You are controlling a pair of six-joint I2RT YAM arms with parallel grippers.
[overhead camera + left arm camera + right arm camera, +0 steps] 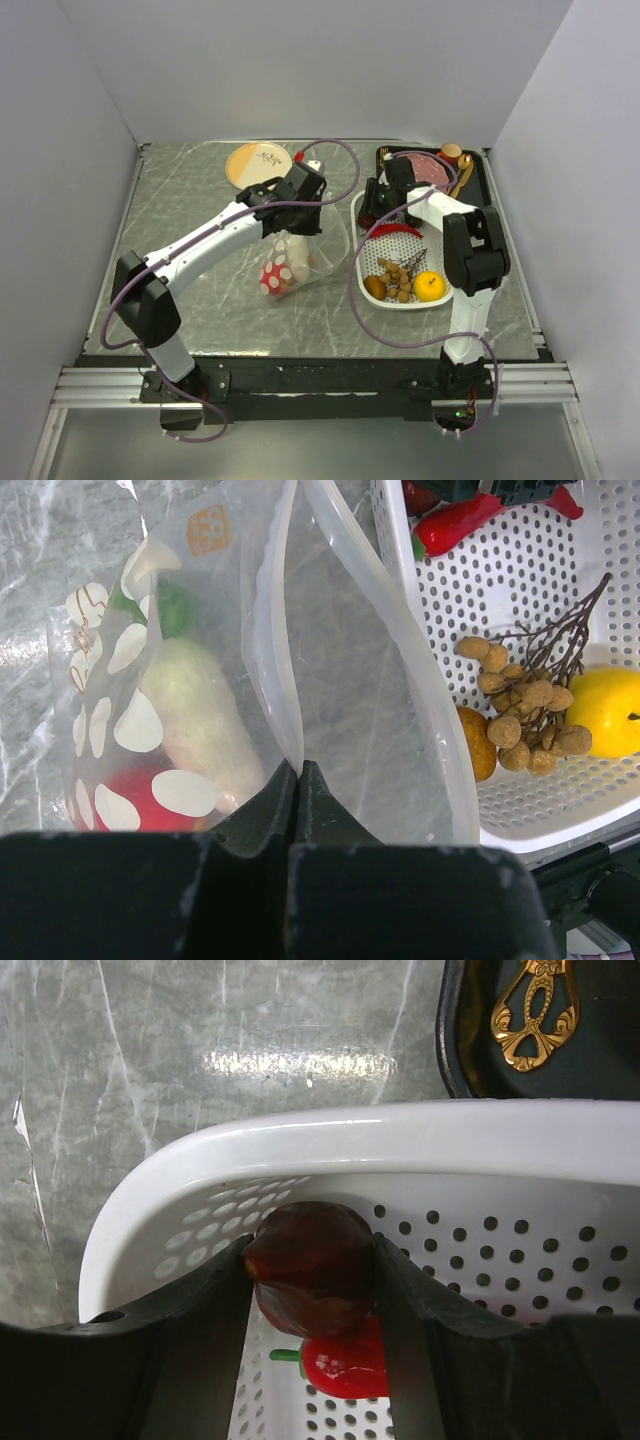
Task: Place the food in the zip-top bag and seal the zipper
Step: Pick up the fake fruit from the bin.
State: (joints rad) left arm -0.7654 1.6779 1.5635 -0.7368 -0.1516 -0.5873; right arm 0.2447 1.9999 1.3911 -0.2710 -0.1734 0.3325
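Clamped in my right gripper (312, 1272) is a dark brown fruit (310, 1255), still down inside the white basket (400, 1135). My left gripper (298, 780) is pinched together on the zip-top bag (345, 680) rim, holding its mouth open beside the basket to receive food.

- The left arm (215, 238) stretches forward and inward from its base, with the wrist tipped down.
- The left gripper (298, 772) is pinched tight on the film of the zip-top bag (345, 680).
- The right arm (470, 255) stands folded at the elbow, its forearm reaching inward.
- The right gripper (312, 1275) clamps a dark brown food piece (310, 1245).
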